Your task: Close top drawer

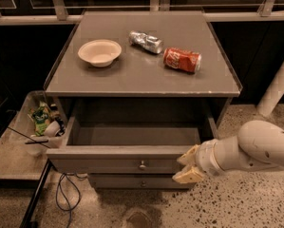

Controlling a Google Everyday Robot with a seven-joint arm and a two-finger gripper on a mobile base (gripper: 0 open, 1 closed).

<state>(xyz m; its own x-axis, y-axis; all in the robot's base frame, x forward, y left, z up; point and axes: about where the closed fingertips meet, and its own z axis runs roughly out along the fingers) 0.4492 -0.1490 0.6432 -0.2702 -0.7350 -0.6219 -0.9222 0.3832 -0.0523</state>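
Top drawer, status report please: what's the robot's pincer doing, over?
Pincer open, at right end of top drawer front. Drawer stands well out. Nothing seen inside blocking it.

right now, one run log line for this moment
top drawer: pulled out | end effector: open, at drawer front's right end | contact: unclear

The top drawer (99, 165) had a matt grey-brown front and a small shiny metal knob (142, 165). The gripper (186, 166), at that front's right end, had dull cream fingers (190, 155), spread apart, on a smooth white plastic arm (258, 148). The red can (182, 60) looked glossy, the bowl (99, 52) matt.
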